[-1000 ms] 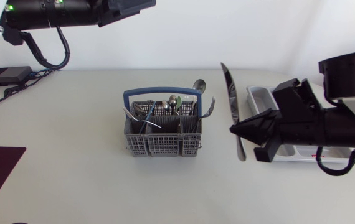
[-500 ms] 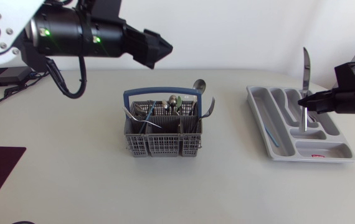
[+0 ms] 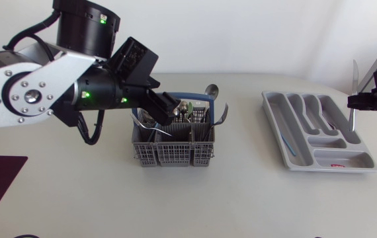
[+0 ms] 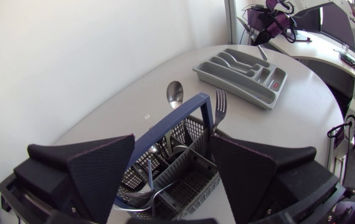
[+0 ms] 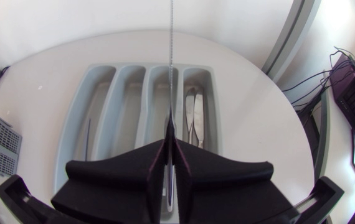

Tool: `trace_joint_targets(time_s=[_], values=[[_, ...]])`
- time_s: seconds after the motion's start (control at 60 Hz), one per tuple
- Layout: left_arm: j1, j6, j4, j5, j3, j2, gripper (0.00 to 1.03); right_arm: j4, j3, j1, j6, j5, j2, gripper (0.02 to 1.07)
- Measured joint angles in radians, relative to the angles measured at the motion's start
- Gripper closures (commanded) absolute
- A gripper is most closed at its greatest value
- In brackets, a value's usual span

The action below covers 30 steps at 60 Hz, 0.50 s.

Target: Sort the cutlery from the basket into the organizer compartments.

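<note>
Knife (image 5: 171,62) clenched in our right gripper (image 5: 170,143) above the organizer (image 3: 334,170) at right; our left gripper (image 4: 172,146), jaws spread, hovers over the basket (image 3: 172,155).

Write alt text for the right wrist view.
The right tool grips a knife edge-on, its blade pointing ahead over a grey cutlery tray. Two pieces of cutlery lie in one long slot of the tray.
</note>
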Motion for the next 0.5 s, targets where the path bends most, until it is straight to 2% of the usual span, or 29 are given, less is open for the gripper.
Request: trace_joint_targets(time_s=[0.283,0.5], values=[[-0.042,0.030,0.016,-0.055,-0.042,0.000,0.20,0.000,0.127,-0.004,0.001,0.086,0.177,1.01],[-0.052,0.045,0.032,-0.065,-0.059,0.000,0.20,0.000,0.201,-0.001,0.009,0.160,0.270,1.01]])
